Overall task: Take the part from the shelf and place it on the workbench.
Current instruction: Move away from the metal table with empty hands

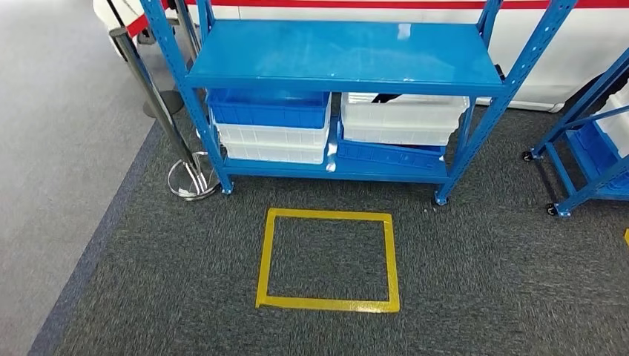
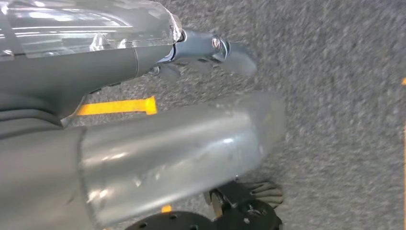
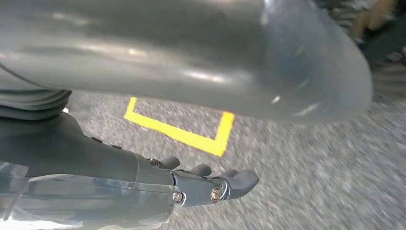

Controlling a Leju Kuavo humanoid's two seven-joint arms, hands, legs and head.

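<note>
Two arms: both hang at the robot's sides; you see the left robot hand [image 2: 210, 50] and the right robot hand [image 3: 210, 184] over grey carpet in the wrist views.
Left robot hand: holds nothing, fingers loosely extended; blur leaves the spread uncertain.
Right robot hand: holds nothing, fingers slightly curled and apart.
Shelf: the blue shelf [image 1: 348, 55] stands straight ahead, its top board bare and glossy.
Bins: on the lower board, a blue bin [image 1: 268, 107] sits stacked on white bins [image 1: 273, 142] at left; a white bin [image 1: 404, 119] rests on a tilted blue bin [image 1: 389, 154] at right.
Part: a dark object [image 1: 386, 97] shows at the rim of the right white bin, probably the part; too little is visible for you to be sure.
Part axis: cannot tell; the visible sliver seems to run along the bin's back rim, side to side.
Floor mark: a yellow tape square [image 1: 328, 259] lies on the carpet between robot and shelf.
Step in hand: judged as the approach. Bring the robot squarely onto the tape square, facing the shelf, so you can reach under the top board.
Caution: a stanchion [image 1: 159, 104] stands just beside the shelf's left leg.
</note>
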